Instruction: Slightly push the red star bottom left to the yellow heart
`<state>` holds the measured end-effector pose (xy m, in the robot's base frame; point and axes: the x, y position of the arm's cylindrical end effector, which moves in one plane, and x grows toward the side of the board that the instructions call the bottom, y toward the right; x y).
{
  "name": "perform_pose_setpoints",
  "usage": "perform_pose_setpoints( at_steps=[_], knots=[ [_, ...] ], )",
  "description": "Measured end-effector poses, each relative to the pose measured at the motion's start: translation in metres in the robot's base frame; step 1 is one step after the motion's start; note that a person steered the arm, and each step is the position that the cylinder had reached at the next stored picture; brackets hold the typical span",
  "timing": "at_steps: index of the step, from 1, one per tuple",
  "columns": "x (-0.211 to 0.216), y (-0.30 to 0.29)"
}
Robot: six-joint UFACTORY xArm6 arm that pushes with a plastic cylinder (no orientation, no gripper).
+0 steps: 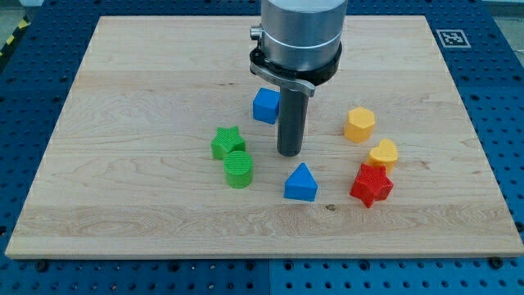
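Observation:
The red star [372, 184] lies at the view's lower right, touching the yellow heart [383, 153] just above and right of it. My tip [290, 153] rests on the board well to the left of both. It stands above the blue triangle [301, 183] and below right of the blue cube [265, 106]. It touches no block.
A yellow hexagon [359, 124] sits above the heart. A green star [228, 143] and a green cylinder [239, 170] lie left of my tip. The wooden board [123, 164] ends near the view's bottom, with blue pegboard around it.

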<state>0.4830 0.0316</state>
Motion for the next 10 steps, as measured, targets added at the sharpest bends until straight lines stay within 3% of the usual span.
perform_pose_setpoints(
  at_steps=[3, 10],
  knots=[
    [-0.012, 0.082],
    [0.045, 0.087]
  ],
)
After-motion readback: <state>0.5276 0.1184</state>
